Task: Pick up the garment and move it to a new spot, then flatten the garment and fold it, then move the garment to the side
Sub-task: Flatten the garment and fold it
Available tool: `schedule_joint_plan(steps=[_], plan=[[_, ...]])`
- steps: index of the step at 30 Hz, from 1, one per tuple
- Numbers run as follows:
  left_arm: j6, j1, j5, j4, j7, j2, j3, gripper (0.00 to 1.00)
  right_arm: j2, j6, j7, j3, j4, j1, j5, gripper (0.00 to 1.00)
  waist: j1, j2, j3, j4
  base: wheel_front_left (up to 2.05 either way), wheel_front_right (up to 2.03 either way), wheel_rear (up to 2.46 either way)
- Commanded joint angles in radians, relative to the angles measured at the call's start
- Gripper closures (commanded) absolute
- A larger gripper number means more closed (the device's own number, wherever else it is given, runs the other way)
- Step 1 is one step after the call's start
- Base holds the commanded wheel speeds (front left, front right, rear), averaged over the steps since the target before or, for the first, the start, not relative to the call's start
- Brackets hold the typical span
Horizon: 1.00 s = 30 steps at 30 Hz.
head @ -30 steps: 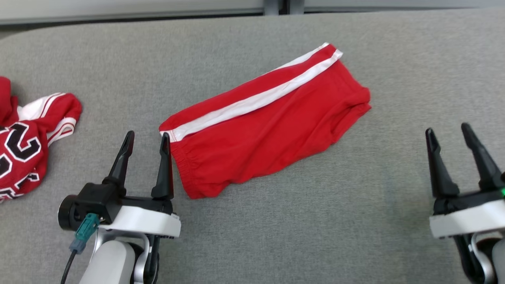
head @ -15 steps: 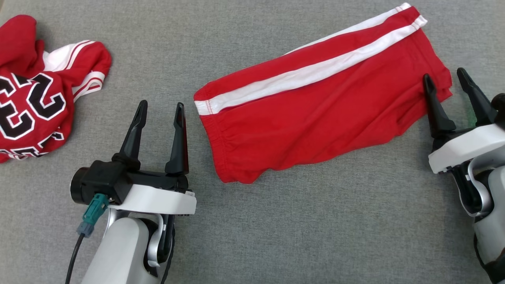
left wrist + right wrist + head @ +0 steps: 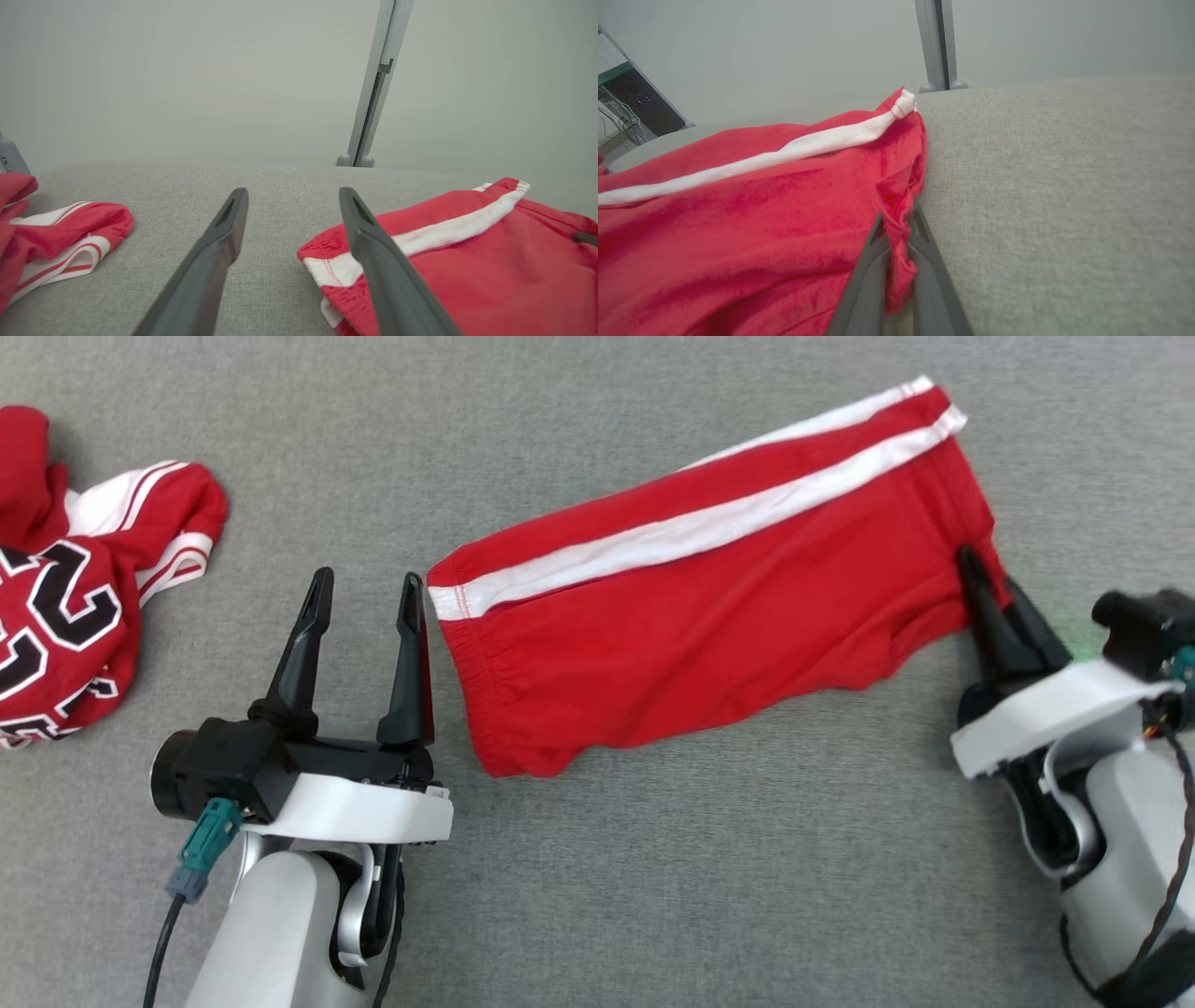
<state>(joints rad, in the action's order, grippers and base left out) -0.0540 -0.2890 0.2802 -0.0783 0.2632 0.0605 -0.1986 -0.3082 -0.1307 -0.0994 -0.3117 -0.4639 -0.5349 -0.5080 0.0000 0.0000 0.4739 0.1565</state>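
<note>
Red shorts with a white side stripe (image 3: 709, 607) lie folded lengthwise on the grey table, slanting from lower left to upper right. My right gripper (image 3: 985, 581) is shut on the shorts' right edge; in the right wrist view a pinch of red cloth (image 3: 896, 224) sits between the two dark fingers. My left gripper (image 3: 366, 588) stands open just left of the waistband corner (image 3: 448, 602), not touching it. In the left wrist view its fingers (image 3: 219, 238) point past the waistband (image 3: 327, 270), which lies to the right.
A crumpled red jersey with black and white numbers (image 3: 65, 607) lies at the far left of the grey cloth-covered table (image 3: 653, 896). A grey post (image 3: 373, 84) rises behind the table's far edge.
The head camera has shifted. My right gripper went from open beside the shorts' right edge to shut on that edge. The left gripper stays open by the waistband.
</note>
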Motion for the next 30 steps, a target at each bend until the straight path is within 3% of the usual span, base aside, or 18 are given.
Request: schedule_joint_plan(steps=[1, 10, 20, 23, 30], plan=[[0.006, 0.014, -0.011, -0.003, 0.002, 0.007, 0.009, 0.00, 0.020, 0.000, -0.014, -0.012, -0.017, 0.089, -0.022, 1.00, 0.0000, 0.0000, -0.029, -0.031, 0.00, 0.00, 0.00], [0.013, 0.048, -0.024, -0.012, 0.002, 0.023, 0.016, 0.00, 0.056, 0.000, -0.080, 0.070, 0.077, 0.273, -0.018, 1.00, 0.0000, 0.0000, -0.102, -0.109, 0.00, 0.00, 0.00], [0.013, 0.063, -0.016, -0.010, -0.012, 0.030, 0.000, 0.00, 0.081, 0.000, -0.055, 0.161, 0.105, 0.330, -0.004, 1.00, 0.0000, 0.0000, -0.119, -0.110, 0.00, 0.00, 0.00], [0.010, 0.065, -0.012, -0.012, -0.013, 0.027, -0.006, 0.00, 0.074, 0.000, -0.046, 0.165, 0.133, 0.318, 0.014, 1.00, 0.0000, 0.0000, -0.126, -0.099, 0.00, 0.00, 0.00], [0.005, 0.071, 0.005, -0.017, -0.009, 0.020, -0.012, 0.00, 0.084, 0.000, 0.028, 0.085, 0.325, 0.246, 0.066, 1.00, 0.0000, 0.0000, -0.148, -0.071, 0.00, 0.00, 0.00]])
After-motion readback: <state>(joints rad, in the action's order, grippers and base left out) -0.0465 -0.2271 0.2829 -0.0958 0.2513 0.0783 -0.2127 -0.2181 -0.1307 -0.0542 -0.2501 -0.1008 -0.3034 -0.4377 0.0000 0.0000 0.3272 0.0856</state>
